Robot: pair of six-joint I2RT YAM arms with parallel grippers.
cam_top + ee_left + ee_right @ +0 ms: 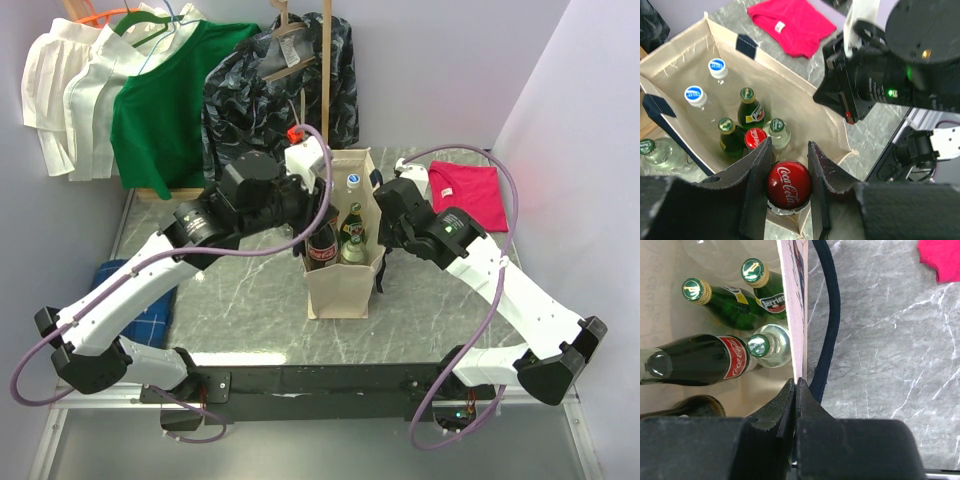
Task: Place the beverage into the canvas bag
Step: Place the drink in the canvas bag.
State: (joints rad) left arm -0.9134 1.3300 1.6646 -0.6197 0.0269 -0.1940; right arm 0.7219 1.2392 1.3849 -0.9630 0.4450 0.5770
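Note:
The cream canvas bag [340, 290] with navy handles stands open at the table's middle. My left gripper [318, 228] is over its near left corner, shut on the neck of a Coca-Cola bottle [322, 250]. In the left wrist view the fingers [757, 170] press either side of its red cap [788, 184], with the bottle at the bag's [795, 105] near corner. Several bottles stand inside, among them a second Coca-Cola bottle [755, 138]. My right gripper [384, 262] is shut on the bag's right rim; the right wrist view shows its tips [796, 386] pinching the wall [792, 300].
A red garment [468, 190] lies at the back right. Green [165, 110], white [60, 90] and dark patterned [300, 80] clothes hang at the back. A blue cloth [150, 310] lies under my left arm. A clear bottle [652, 150] shows beside the bag's left wall.

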